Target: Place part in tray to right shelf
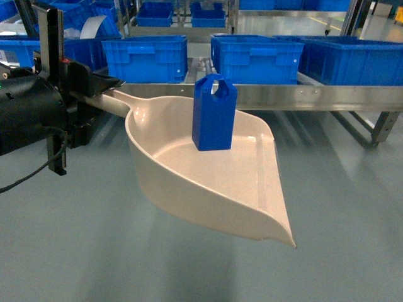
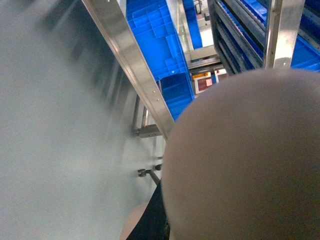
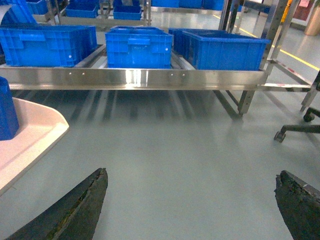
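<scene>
The beige tray (image 1: 208, 170) hangs in the air over the grey floor, its front lip toward the lower right. Upright in its middle stands the small blue part (image 1: 214, 113). My left gripper (image 1: 94, 85) is shut on the tray's handle at the left of the head view. In the left wrist view the tray's underside (image 2: 240, 160) fills the lower right and hides the jaws. The right shelf's steel rail (image 1: 315, 97) runs just behind the tray. My right gripper (image 3: 191, 172) is open over bare floor, with the tray's rim (image 3: 30, 135) and the part (image 3: 7, 110) to its left.
Large blue crates (image 1: 145, 58) (image 3: 139, 46) sit on the shelf behind the rail (image 3: 140, 77). The shelf's leg and cross-brace (image 1: 378, 129) stand at the right. A chair caster (image 3: 295, 127) sits on the floor at the far right. More racks with crates stand further back.
</scene>
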